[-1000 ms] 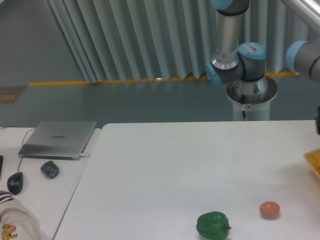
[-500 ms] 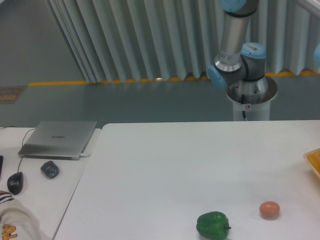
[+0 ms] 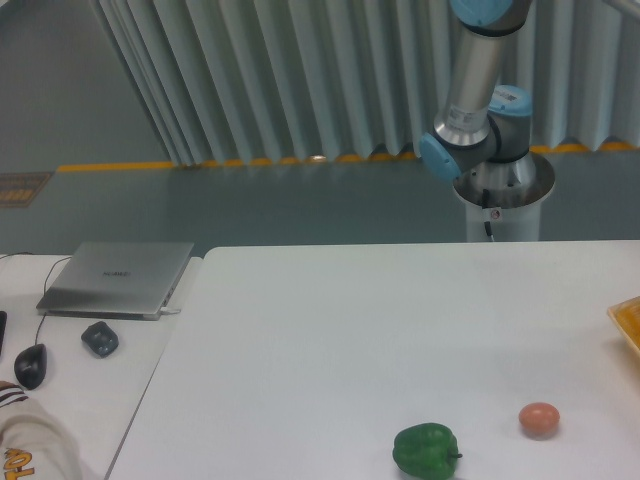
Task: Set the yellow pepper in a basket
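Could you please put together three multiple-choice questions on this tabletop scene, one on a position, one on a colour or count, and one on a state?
1. Where does the green bell pepper lie relative to the orange-red round fruit?
A. To its left and nearer the camera
B. To its right
C. On top of it

2. How many pieces of produce lie on the white table?
A. One
B. Two
C. Four

3. What state is the silver laptop in?
A. Open, screen lit
B. Closed, lid flat
C. Standing on its edge

Answers:
1. A, since the pepper sits left of the fruit and closer to the table's front edge.
2. B, since only the green pepper and the round fruit show; no yellow pepper is visible, and only the basket edge appears at far right.
3. B, since its lid lies flat with the logo facing up.

The end effector is out of view.
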Motion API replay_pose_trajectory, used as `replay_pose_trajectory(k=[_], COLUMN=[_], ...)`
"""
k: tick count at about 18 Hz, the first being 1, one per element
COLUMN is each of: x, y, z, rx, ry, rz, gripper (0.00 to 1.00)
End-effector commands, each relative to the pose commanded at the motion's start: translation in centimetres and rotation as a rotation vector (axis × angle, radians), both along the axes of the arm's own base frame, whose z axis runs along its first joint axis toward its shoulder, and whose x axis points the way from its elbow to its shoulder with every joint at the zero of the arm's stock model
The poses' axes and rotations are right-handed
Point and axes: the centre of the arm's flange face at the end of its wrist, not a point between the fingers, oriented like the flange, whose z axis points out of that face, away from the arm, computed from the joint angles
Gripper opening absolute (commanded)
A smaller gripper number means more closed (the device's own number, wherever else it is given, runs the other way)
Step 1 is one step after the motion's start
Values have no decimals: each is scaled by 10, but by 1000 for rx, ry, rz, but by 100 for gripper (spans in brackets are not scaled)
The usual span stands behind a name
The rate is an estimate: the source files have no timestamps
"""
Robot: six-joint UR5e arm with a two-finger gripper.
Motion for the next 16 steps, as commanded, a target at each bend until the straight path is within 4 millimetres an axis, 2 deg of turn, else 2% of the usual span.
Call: replay_pose_trajectory(k=[3,8,16], x=[-3,0,15], y=[-7,0,27], z=[0,3,12], rx=[4,72,120], ry=[-1,-15,-16], rz=[8,9,93], gripper=[100,100,100])
